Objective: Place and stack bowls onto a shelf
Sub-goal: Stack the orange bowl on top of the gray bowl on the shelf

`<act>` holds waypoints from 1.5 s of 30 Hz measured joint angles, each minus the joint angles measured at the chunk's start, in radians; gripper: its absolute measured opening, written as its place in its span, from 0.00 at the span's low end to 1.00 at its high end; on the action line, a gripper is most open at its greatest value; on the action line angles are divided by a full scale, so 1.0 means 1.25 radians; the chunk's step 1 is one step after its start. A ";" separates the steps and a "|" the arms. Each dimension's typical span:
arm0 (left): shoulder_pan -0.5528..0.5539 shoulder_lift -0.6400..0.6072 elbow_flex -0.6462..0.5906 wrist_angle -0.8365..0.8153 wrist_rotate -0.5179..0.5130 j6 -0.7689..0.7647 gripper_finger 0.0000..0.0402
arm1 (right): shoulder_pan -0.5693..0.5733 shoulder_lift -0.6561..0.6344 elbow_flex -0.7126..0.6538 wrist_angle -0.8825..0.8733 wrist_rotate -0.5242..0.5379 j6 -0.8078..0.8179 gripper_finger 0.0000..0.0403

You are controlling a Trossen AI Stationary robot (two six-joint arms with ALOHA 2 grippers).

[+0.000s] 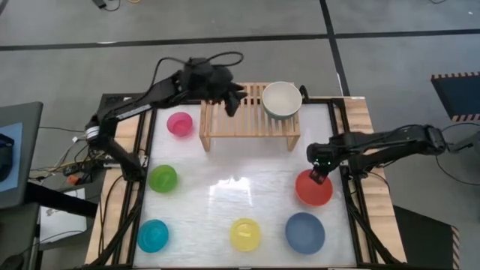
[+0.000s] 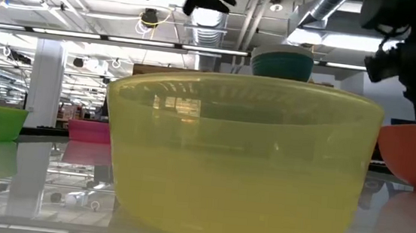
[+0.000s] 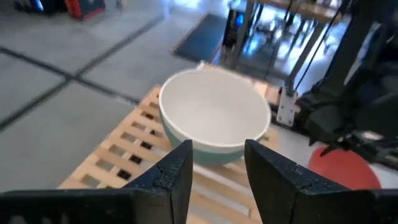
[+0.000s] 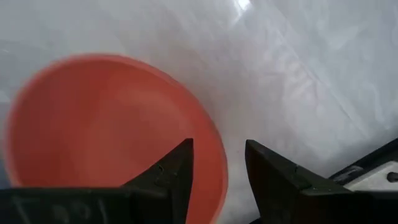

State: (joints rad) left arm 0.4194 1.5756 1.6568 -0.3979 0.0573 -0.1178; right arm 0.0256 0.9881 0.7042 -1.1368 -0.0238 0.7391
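A white bowl (image 1: 282, 98) sits nested in a dark green bowl (image 3: 208, 154) on the right end of the wooden shelf (image 1: 240, 124). My left gripper (image 1: 233, 102) hovers open over the shelf's middle, higher than the stack and short of it, holding nothing. My right gripper (image 4: 217, 163) points down, open, over the red bowl (image 4: 106, 134). One finger stands above the bowl's inside and one above the table beside its rim. The pink (image 1: 180, 123), lime (image 1: 163, 178), cyan (image 1: 153, 235), yellow (image 1: 245, 233) and grey-blue (image 1: 304, 232) bowls rest upright on the table.
The shelf stands at the table's far edge; its left and middle slats (image 3: 134, 146) are bare. The white table sheet (image 1: 232, 191) lies open between the bowls. Black frame rails (image 1: 349, 206) run along both table sides. The yellow bowl (image 2: 238, 161) fills the low view.
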 joint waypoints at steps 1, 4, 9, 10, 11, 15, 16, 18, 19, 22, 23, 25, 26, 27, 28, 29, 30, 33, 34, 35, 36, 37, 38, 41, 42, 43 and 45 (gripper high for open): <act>-0.006 -0.028 -0.037 0.018 -0.010 0.000 0.32 | 0.003 0.000 -0.010 0.001 0.013 0.011 0.42; -0.024 -0.100 -0.134 0.050 -0.055 -0.002 0.32 | 0.011 0.000 -0.033 0.005 0.059 0.022 0.42; -0.050 -0.184 -0.242 0.058 -0.127 -0.030 0.32 | 0.016 0.000 -0.081 0.083 0.054 0.003 0.38; -0.054 -0.198 -0.258 0.058 -0.137 -0.039 0.32 | 0.016 0.000 -0.090 0.099 0.044 0.003 0.36; -0.059 -0.208 -0.273 0.057 -0.146 -0.047 0.32 | 0.016 0.000 -0.100 0.115 0.035 0.005 0.33; -0.087 -0.241 -0.317 0.058 -0.194 -0.086 0.32 | 0.016 0.006 -0.115 0.132 0.021 0.033 0.20; -0.094 -0.246 -0.322 0.055 -0.207 -0.092 0.32 | 0.015 0.006 -0.115 0.133 0.020 0.039 0.16; -0.109 -0.249 -0.323 0.043 -0.241 -0.099 0.32 | 0.014 0.005 -0.115 0.139 0.017 0.062 0.08; -0.114 -0.251 -0.323 0.033 -0.257 -0.100 0.31 | 0.014 0.004 -0.112 0.141 0.016 0.069 0.06; -0.121 -0.257 -0.323 0.017 -0.281 -0.092 0.28 | 0.014 0.004 -0.090 0.117 0.018 0.090 0.06; -0.121 -0.264 -0.323 0.005 -0.281 -0.090 0.26 | 0.014 0.004 -0.078 0.109 0.020 0.094 0.06; -0.118 -0.276 -0.323 0.004 -0.281 -0.086 0.23 | 0.014 0.004 -0.046 0.093 0.020 0.093 0.07; -0.113 -0.283 -0.323 0.005 -0.281 -0.081 0.22 | 0.014 0.004 -0.030 0.077 0.020 0.088 0.07; -0.108 -0.289 -0.323 0.001 -0.281 -0.072 0.21 | 0.014 0.004 -0.012 0.062 0.018 0.080 0.06; -0.103 -0.294 -0.323 0.000 -0.281 -0.062 0.20 | 0.014 0.004 0.008 0.047 0.019 0.070 0.06; -0.099 -0.299 -0.323 0.001 -0.283 -0.052 0.19 | 0.014 0.004 0.028 0.036 0.018 0.059 0.06; -0.094 -0.303 -0.323 0.001 -0.284 -0.041 0.18 | 0.014 0.004 0.049 0.024 0.017 0.047 0.06; -0.076 -0.308 -0.323 0.001 -0.280 -0.006 0.15 | 0.014 0.004 0.113 -0.002 -0.023 0.003 0.06; -0.069 -0.308 -0.323 0.001 -0.278 0.007 0.14 | 0.014 0.004 0.136 -0.006 -0.041 -0.009 0.06; -0.060 -0.307 -0.323 0.000 -0.273 0.021 0.14 | 0.014 0.004 0.160 -0.007 -0.061 -0.022 0.06; -0.051 -0.304 -0.323 0.000 -0.266 0.031 0.13 | 0.014 0.004 0.185 -0.008 -0.079 -0.038 0.06; -0.041 -0.300 -0.323 0.001 -0.259 0.040 0.13 | 0.014 0.004 0.210 -0.005 -0.094 -0.055 0.06; -0.031 -0.295 -0.323 0.001 -0.248 0.045 0.12 | 0.014 0.005 0.235 -0.002 -0.106 -0.070 0.06; 0.001 -0.289 -0.323 -0.003 -0.202 0.048 0.11 | 0.002 0.012 0.309 0.022 -0.112 -0.109 0.06; 0.009 -0.285 -0.323 0.000 -0.189 0.047 0.11 | -0.008 0.013 0.333 0.038 -0.111 -0.122 0.06; 0.014 -0.282 -0.322 0.009 -0.180 0.046 0.11 | -0.020 0.013 0.354 0.059 -0.111 -0.137 0.06; 0.026 -0.279 -0.323 0.002 -0.169 0.041 0.11 | -0.053 0.025 0.391 0.117 -0.110 -0.167 0.06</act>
State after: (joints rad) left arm 0.4518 1.2269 1.2534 -0.3950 -0.1543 -0.0669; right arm -0.0404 1.0192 1.1936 -0.9904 -0.1616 0.5304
